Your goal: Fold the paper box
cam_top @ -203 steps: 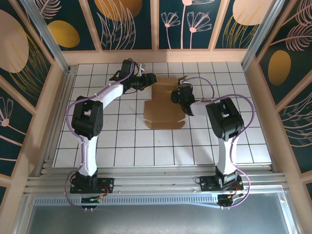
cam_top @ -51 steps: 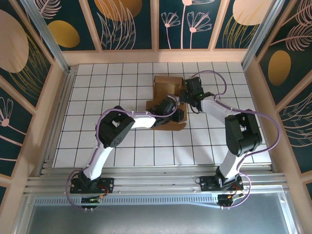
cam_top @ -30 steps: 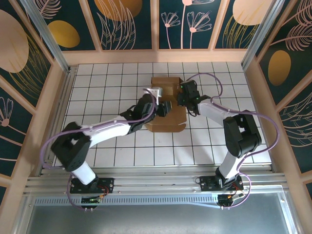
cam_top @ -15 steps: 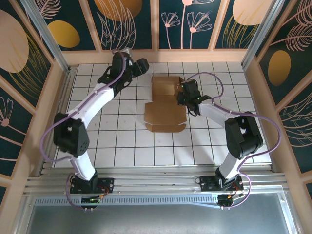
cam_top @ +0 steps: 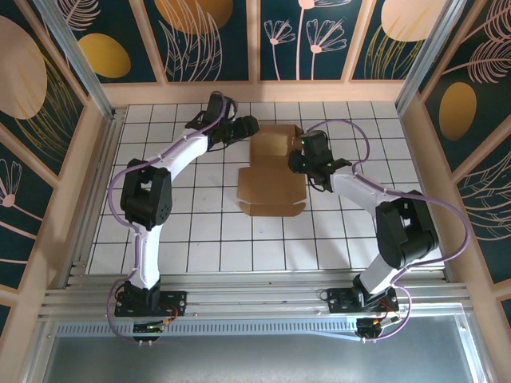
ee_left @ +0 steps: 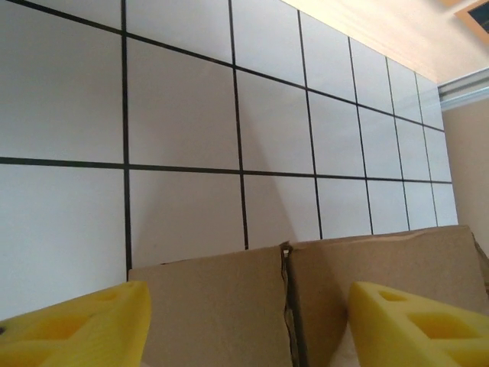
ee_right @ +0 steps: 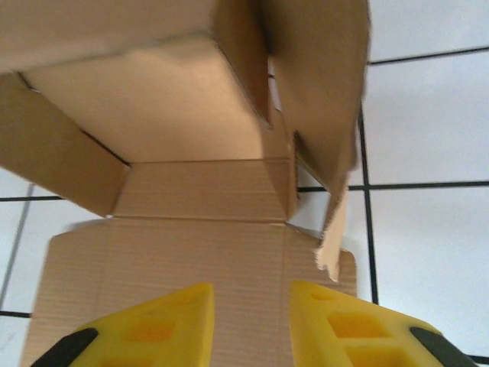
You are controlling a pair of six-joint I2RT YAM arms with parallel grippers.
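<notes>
At the far middle of the table [cam_top: 160, 231], the paper box [cam_top: 271, 190] sits half-folded. My left gripper [cam_top: 249, 127] gapes open at its far-left corner, and my right gripper [cam_top: 295, 163] is slightly parted, empty. Unheld, the raised sides could spring flat.

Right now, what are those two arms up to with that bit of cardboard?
Two robot arms are folding a brown paper box on a tiled table. It is about half done: the far part has its walls standing, while the near panel lies flat. The left gripper hovers open at the box's far left corner. The right gripper sits at the box's right side with its jaws slightly parted, gripping nothing that I can see.
</notes>
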